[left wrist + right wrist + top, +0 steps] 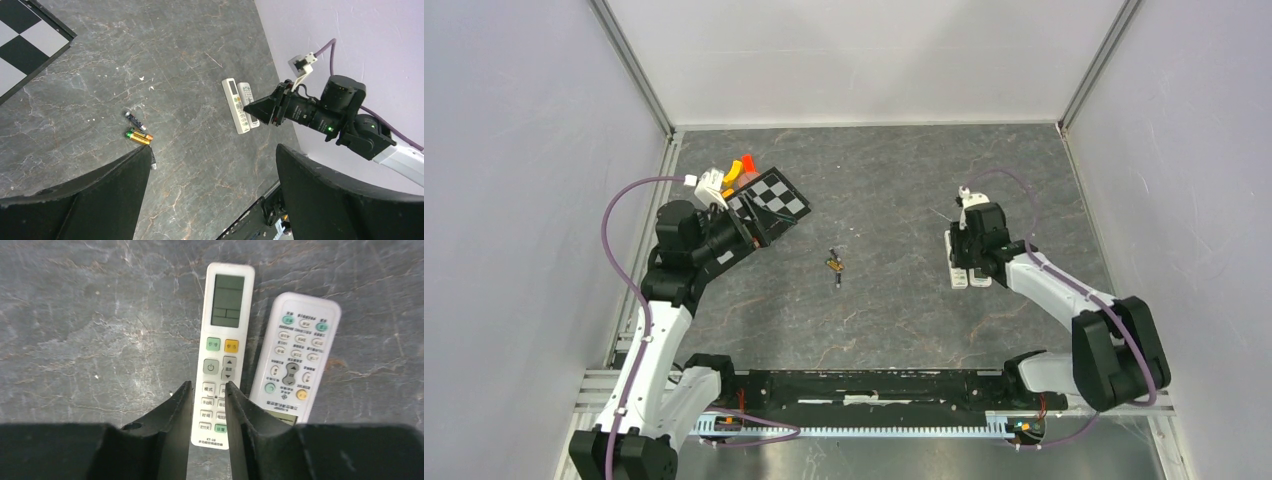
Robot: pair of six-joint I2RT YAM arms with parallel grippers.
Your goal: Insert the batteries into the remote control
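Note:
The remote control (227,340), a slim white handset with a display window and rows of buttons, lies flat on the dark stone table, right of centre (959,272). My right gripper (208,385) hovers over its lower button end. The jaws are drawn narrow but still apart, the right finger overlapping the remote's right side, and nothing is gripped. The batteries (139,136), small dark cylinders with gold bands, lie together mid-table (835,266). My left gripper (214,150) stands wide open and empty, well above the table and left of the batteries.
A second, wider white handset (296,357) lies touching distance to the right of the remote control. A black-and-white checkerboard panel (769,205) sits at the back left by the left arm. Walls close the table on three sides.

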